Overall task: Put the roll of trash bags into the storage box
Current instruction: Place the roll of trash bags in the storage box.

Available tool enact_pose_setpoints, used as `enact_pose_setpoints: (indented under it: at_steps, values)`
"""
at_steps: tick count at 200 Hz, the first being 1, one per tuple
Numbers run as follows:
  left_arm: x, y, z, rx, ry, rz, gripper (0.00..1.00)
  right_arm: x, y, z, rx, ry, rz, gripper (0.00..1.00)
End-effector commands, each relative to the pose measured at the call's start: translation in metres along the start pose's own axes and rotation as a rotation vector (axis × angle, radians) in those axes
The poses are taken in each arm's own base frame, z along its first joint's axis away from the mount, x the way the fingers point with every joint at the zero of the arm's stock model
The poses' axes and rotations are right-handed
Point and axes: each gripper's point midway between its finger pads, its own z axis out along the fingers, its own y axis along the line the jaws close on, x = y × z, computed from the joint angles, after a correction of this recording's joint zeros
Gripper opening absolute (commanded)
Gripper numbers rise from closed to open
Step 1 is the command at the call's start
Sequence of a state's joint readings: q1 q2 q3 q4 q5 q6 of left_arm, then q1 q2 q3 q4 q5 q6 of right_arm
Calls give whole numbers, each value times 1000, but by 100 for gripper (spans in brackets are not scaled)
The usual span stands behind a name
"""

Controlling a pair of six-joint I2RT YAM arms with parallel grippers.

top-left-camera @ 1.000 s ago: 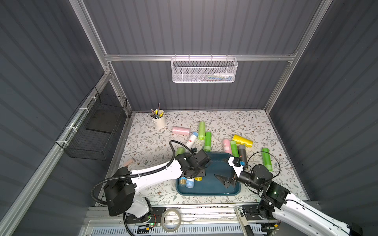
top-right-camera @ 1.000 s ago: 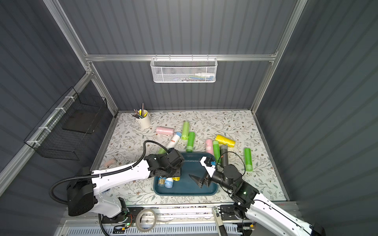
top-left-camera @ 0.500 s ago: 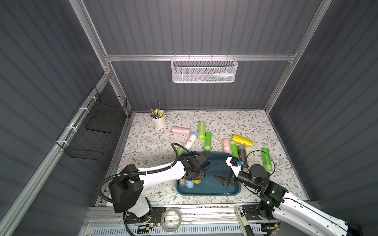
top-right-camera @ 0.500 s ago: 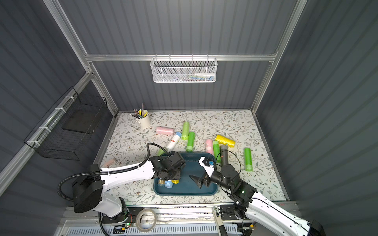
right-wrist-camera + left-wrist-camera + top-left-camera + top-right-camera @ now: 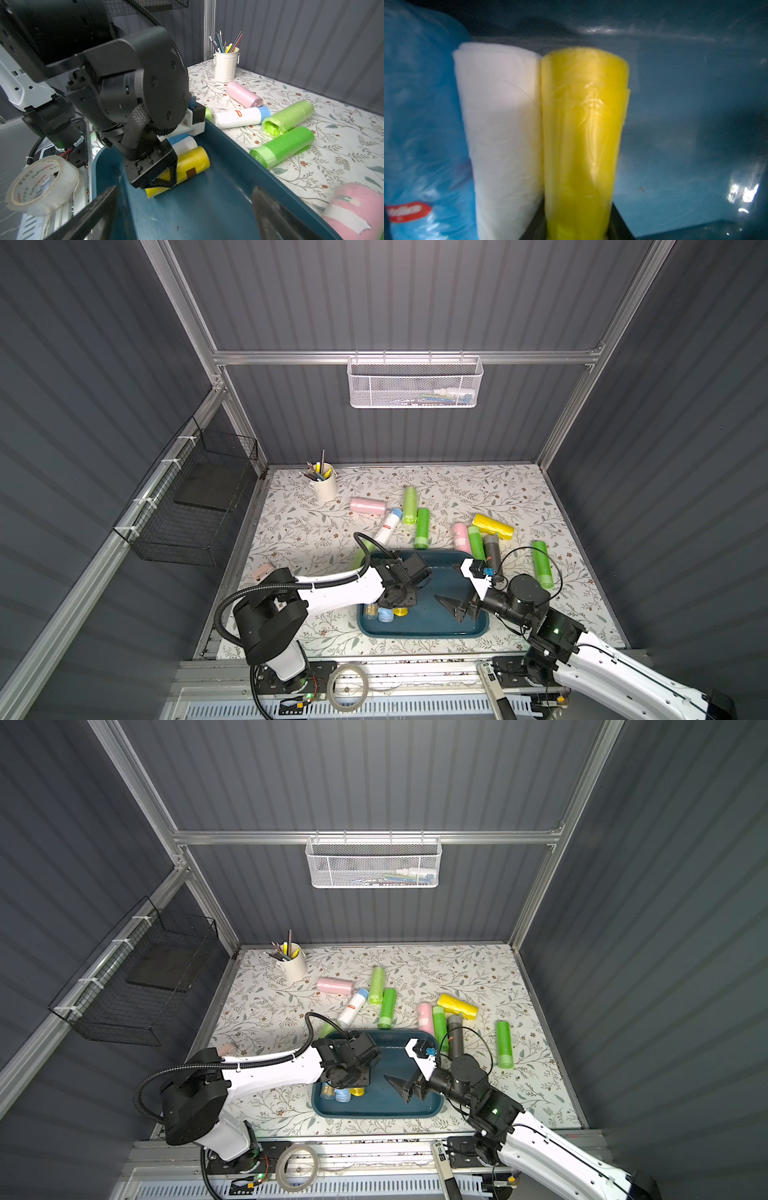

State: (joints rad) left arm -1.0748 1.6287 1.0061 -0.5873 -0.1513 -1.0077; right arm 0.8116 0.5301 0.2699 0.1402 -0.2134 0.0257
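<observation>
Both left fingers (image 5: 174,166) pinch yellow roll (image 5: 193,160).

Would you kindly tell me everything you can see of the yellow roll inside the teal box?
The yellow roll is glossy plastic film with a small brown patch on its side. It lies low inside the teal storage box, side by side against a white roll, one end clamped by the left end effector.

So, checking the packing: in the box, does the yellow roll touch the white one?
Touching. The left wrist view shows the yellow roll and white roll pressed together, no gap.
</observation>
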Motion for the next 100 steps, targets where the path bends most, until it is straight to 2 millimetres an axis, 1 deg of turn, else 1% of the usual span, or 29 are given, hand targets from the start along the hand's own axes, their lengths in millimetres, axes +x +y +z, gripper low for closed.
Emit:
enact_pose_setpoints:
  at_steps: [1, 100]
  values:
    - [-2, -10, 2, 17, 5, -18, 35, -1, 1, -1, -1, -5, 8, 99]
    - [-1, -11, 4, 1, 15, -25, 36, -3, 2, -2, -8, -10, 7, 99]
